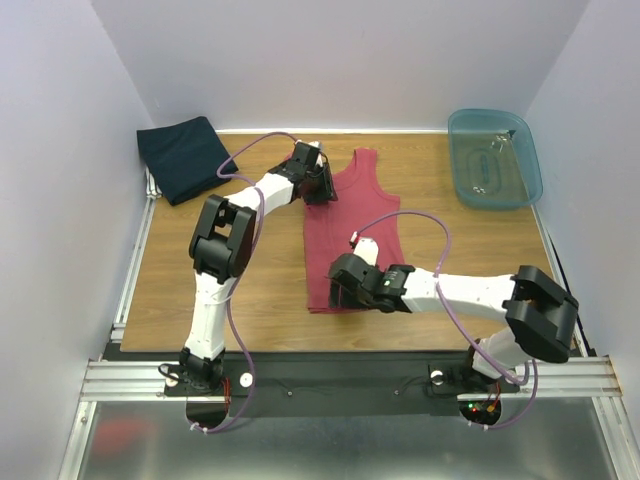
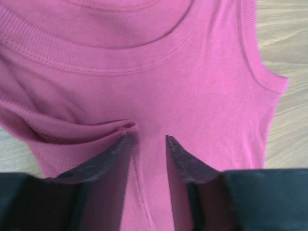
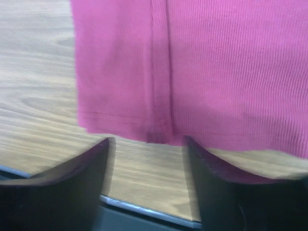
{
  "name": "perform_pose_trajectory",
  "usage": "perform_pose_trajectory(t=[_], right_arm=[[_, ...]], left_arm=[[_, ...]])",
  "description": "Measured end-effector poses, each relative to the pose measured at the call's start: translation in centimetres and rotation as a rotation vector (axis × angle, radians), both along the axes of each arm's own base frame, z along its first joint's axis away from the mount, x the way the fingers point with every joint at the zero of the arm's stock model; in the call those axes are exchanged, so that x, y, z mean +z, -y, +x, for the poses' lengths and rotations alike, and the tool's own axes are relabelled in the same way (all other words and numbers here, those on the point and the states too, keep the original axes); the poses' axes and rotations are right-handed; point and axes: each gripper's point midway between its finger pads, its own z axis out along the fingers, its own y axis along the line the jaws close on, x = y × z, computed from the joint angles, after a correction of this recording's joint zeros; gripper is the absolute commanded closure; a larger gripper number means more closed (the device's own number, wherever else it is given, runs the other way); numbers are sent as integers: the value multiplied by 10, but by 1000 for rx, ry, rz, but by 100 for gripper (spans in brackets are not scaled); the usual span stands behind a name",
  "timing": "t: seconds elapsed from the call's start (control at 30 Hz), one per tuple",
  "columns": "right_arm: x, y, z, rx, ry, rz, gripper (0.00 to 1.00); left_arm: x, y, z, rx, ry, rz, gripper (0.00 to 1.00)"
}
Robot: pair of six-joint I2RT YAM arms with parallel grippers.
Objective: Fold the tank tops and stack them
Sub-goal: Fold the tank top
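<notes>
The maroon tank top point(image 1: 358, 235) lies lengthwise on the table, neck at the far end and hem near me. My left gripper point(image 1: 318, 182) is just above the left side of its chest. In the left wrist view the left gripper point(image 2: 147, 138) is open with flat maroon cloth point(image 2: 192, 86) between the jaws and a bunched fold by the left fingertip point(image 2: 122, 142). My right gripper point(image 1: 340, 290) is open at the hem's left corner. In the right wrist view the right gripper point(image 3: 147, 139) is just short of the hem point(image 3: 159, 134) and holds nothing. The navy tank top point(image 1: 185, 155) lies as a folded square at the far left.
A translucent blue plastic tub point(image 1: 493, 158) stands at the far right corner. The wooden table point(image 1: 239, 304) has a metal rail along its near edge point(image 3: 144, 209) just under my right gripper. White walls close in on three sides.
</notes>
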Motion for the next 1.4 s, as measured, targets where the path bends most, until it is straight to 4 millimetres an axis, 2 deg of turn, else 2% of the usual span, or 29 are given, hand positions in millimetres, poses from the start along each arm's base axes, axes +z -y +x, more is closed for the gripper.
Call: perform_pose_trajectory(t=[0.1, 0.23, 0.3, 0.33, 0.4, 0.43, 0.47, 0.53, 0.6, 0.7, 0.73, 0.83, 0.9, 0.97, 1.17, 1.33, 1.4], right_arm=[[17, 5, 9, -18, 32, 28, 19], [39, 35, 49, -117, 67, 66, 22], [51, 68, 85, -215, 91, 73, 30], [57, 86, 105, -266, 101, 73, 32], [66, 113, 132, -327, 113, 73, 34], [70, 133, 151, -369, 117, 71, 35], [74, 145, 165, -395, 123, 76, 39], [77, 169, 196, -433, 121, 82, 40], [73, 182, 216, -444, 113, 75, 42], [52, 191, 241, -432, 78, 42, 42], [45, 190, 244, -424, 65, 31, 43], [21, 187, 248, -395, 21, -6, 43], [7, 186, 247, -383, -7, -27, 43], [-1, 186, 245, -377, -22, -43, 42], [-4, 189, 242, -389, -12, -50, 42], [-14, 196, 216, -405, -44, -57, 42], [-15, 198, 208, -412, -49, -56, 42]], left_arm=[[12, 3, 1, -12, 25, -20, 46], [50, 5, 5, -14, 95, -57, 46], [71, 6, 6, -11, 136, -80, 46], [89, 6, 4, -5, 166, -103, 46], [106, 6, -2, 1, 195, -128, 48], [115, 5, -8, 2, 206, -140, 49], [119, 7, -14, 1, 212, -146, 54], [118, 12, -28, -2, 209, -143, 58], [104, 20, -49, -9, 179, -132, 62], [58, 25, -96, -27, 69, -94, 63], [36, 21, -119, -27, 9, -74, 63], [-4, -1, -166, -7, -111, -28, 63], [-20, -16, -189, 15, -165, -6, 63], [-23, -26, -203, 39, -189, -7, 64], [-18, -38, -210, 116, -188, -22, 64], [-31, -54, -207, 179, -208, 36, 64], [-31, -58, -200, 196, -204, 42, 65]])
